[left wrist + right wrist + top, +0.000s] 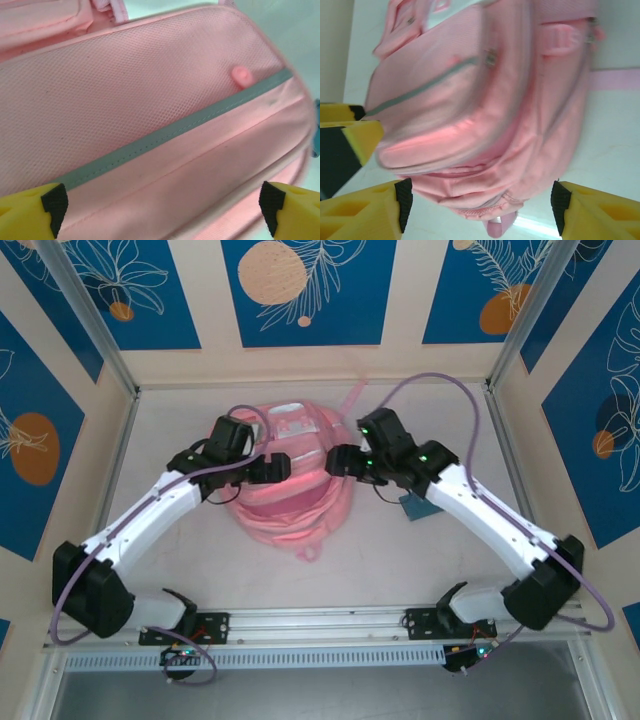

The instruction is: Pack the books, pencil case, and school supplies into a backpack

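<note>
On the left, the left gripper (284,467) hangs over the left flank of the backpack (290,502), which lies mid-table (420,565) between the two arms. In the left wrist view we see its yellow fingers (30,212) spread to the far corners of the frame, jaws as wide as we can judge, with nothing clasped. Only pink mesh and a grey-green zip stripe (175,127) lie beyond them. We cannot tell if the pads brush the fabric.

From above, the backpack rests flat with its pocket side up. Its long axis runs from the near edge toward the far wall, with a small pink loop (308,554) at the near end and a strap (350,397) trailing off the far end. Both grippers cover its middle, and the right wrist view of it is blurred.

On the right, the right gripper (334,460) faces the left one across the bag. Its fingers (375,212) stand well apart, straddling the near end of the backpack in the wrist view, gripping nothing that we can see.

Just beside the right arm a blue-green corner (411,506) pokes out from under it. We cannot tell what it is.
</note>
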Robot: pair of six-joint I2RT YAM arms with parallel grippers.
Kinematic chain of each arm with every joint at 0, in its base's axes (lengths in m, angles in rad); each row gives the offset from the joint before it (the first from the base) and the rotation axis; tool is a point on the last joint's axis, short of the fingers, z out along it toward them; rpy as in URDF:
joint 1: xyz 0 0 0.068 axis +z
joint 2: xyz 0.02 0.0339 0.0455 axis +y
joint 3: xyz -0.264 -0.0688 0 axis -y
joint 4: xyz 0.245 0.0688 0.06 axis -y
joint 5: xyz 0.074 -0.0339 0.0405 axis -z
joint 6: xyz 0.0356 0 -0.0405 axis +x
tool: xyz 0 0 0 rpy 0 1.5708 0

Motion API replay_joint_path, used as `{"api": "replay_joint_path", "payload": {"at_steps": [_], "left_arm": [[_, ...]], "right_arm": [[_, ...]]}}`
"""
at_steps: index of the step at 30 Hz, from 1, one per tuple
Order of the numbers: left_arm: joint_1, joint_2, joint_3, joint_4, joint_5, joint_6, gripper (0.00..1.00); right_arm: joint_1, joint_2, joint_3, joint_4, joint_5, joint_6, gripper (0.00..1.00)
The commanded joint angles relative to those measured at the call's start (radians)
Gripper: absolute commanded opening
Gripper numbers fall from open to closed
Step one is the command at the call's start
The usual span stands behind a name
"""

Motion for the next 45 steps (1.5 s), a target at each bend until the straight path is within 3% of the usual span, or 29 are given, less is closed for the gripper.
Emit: {"api": "replay_joint_path", "payload": {"at_steps": [1,3,8,11,16,20,26,35,42,45], "left_arm": [[0.033,-0.060,-0.028,0.023,0.110,0.045,1.00],[0.049,-0.082,-0.031,-0.001,0.145,0.073,1.00],[0.124,-0.106,-0.047,-0.101,0.011,0.030,1.00],[0.200,-0.112,-0.089,-0.095,0.000,-0.007,0.99],[0.272,-0.063,-0.130,-0.012,0.133,-0.038,0.93],[0.273,-0.012,-0.119,0.006,0.141,-0.031,0.88],[0.295,0.011,-0.056,-0.062,-0.007,0.159,0.92],[0.309,0.087,-0.017,-0.084,-0.037,0.422,0.90],[0.310,0.161,0.003,-0.100,0.163,0.530,0.70],[0.311,0.147,-0.033,-0.079,0.182,0.576,0.58]], "right_arm": [[0.045,0.127,0.102,-0.013,-0.067,-0.030,0.76],[0.062,0.203,0.162,-0.012,-0.084,-0.018,0.77],[0.082,0.384,0.293,-0.028,-0.093,0.015,0.76],[0.079,0.464,0.351,-0.070,-0.072,0.048,0.76],[0.042,0.495,0.299,-0.069,-0.041,0.092,0.75],[0.003,0.487,0.242,-0.072,-0.008,0.077,0.73],[-0.050,0.505,0.176,-0.090,0.055,0.027,0.72],[-0.141,0.534,0.151,-0.088,0.084,-0.033,0.70],[-0.182,0.528,0.140,-0.088,0.069,-0.054,0.70],[-0.194,0.524,0.135,-0.080,0.050,-0.050,0.69]]}}
